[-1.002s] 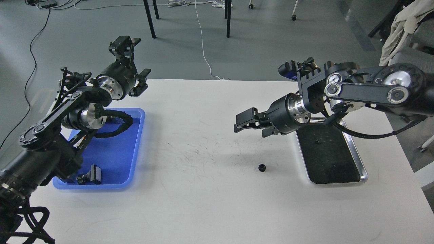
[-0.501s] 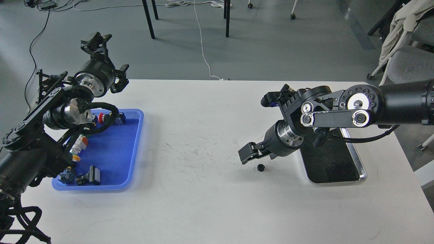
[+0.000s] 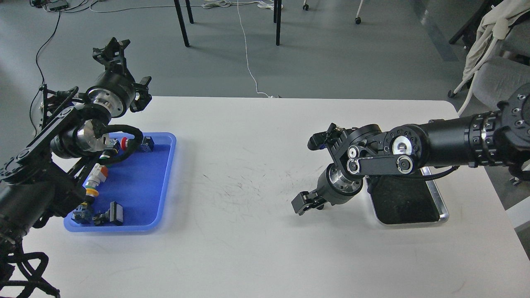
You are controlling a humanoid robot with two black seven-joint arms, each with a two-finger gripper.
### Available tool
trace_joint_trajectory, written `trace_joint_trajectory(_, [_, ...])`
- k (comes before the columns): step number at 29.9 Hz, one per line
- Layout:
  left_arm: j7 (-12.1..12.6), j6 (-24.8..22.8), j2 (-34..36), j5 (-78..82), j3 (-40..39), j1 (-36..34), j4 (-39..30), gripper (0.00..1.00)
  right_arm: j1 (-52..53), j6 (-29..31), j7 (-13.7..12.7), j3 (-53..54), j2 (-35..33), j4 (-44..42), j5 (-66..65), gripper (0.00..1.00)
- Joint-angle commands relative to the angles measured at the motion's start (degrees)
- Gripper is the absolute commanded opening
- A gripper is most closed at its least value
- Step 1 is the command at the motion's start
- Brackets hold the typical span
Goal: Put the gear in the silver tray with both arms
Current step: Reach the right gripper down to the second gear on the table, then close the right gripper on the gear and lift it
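The silver tray (image 3: 442, 205) lies at the right of the white table, its far part hidden behind my right arm. My right gripper (image 3: 307, 202) is low over the table just left of the tray, fingers pointing left and down. The small black gear is partly hidden; the gripper covers part of the spot where it lay. I cannot tell whether the fingers are closed on it. My left gripper (image 3: 127, 68) is raised beyond the table's far left corner, its claws spread and empty.
A blue plastic tray (image 3: 140, 182) at the left holds several small parts, among them a black block (image 3: 115, 213) and an orange-and-white piece (image 3: 95, 180). Chair legs and cables are on the floor beyond the table. A chair with cloth stands at the far right.
My right gripper came down and toward me from left of the tray onto the spot of the gear, which still shows partly. My left arm drew back to the left, uncovering parts in the blue tray.
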Motion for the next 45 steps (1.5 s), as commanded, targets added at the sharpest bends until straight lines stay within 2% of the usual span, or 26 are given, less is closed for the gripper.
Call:
trace_joint_trajectory(1, [0.0, 0.0, 0.2, 0.0, 0.0, 0.0, 0.0, 0.98, -0.3, 0.1, -0.1, -0.3, 0.9, -1.2, 0.0, 0.87])
trace_joint_trajectory(15, [-0.1, 0.0, 0.2, -0.1, -0.3, -0.1, 0.0, 0.98, -1.1, 0.1, 0.0, -3.8, 3.0, -3.1, -0.3, 0.74])
trace_joint_trajectory(18, [-0.1, 0.0, 0.2, -0.1, -0.4, -0.1, 0.0, 0.98, -1.1, 0.1, 0.0, -3.8, 3.0, -3.1, -0.3, 0.67])
trace_joint_trajectory(23, [-0.1, 0.0, 0.1, -0.1, -0.4, -0.1, 0.0, 0.98, -1.1, 0.1, 0.0, -3.8, 3.0, -3.5, -1.0, 0.53])
trace_joint_trajectory(28, [-0.1, 0.0, 0.2, 0.0, -0.3, -0.1, 0.0, 0.98, -1.0, 0.0, 0.0, -3.8, 3.1, -3.9, -1.6, 0.34])
trace_joint_trajectory(30, [-0.1, 0.0, 0.2, 0.0, -0.4, -0.1, 0.0, 0.98, -1.0, 0.0, 0.0, -3.8, 3.1, -3.8, -2.2, 0.29])
trace_joint_trajectory(35, [-0.1, 0.1, 0.3, 0.0, -0.4, -0.3, 0.0, 0.98, -0.4, 0.1, 0.3, -3.7, 2.7, -4.2, -3.1, 0.06])
trace_joint_trajectory(37, [-0.1, 0.1, 0.4, 0.0, -0.3, -0.4, 0.0, 0.98, -0.1, 0.0, 0.3, -3.4, 2.4, -4.0, -3.0, 0.02])
trace_joint_trajectory(39, [-0.1, 0.1, 0.4, 0.0, -0.2, -0.6, 0.0, 0.98, 1.0, 0.0, 0.5, -2.6, 0.6, -3.9, -2.6, 0.02])
trace_joint_trajectory(45, [0.0, 0.2, 0.3, 0.0, 0.0, -1.1, 0.0, 0.98, 4.2, 0.2, 0.5, 4.9, -14.3, -3.4, -2.7, 0.02])
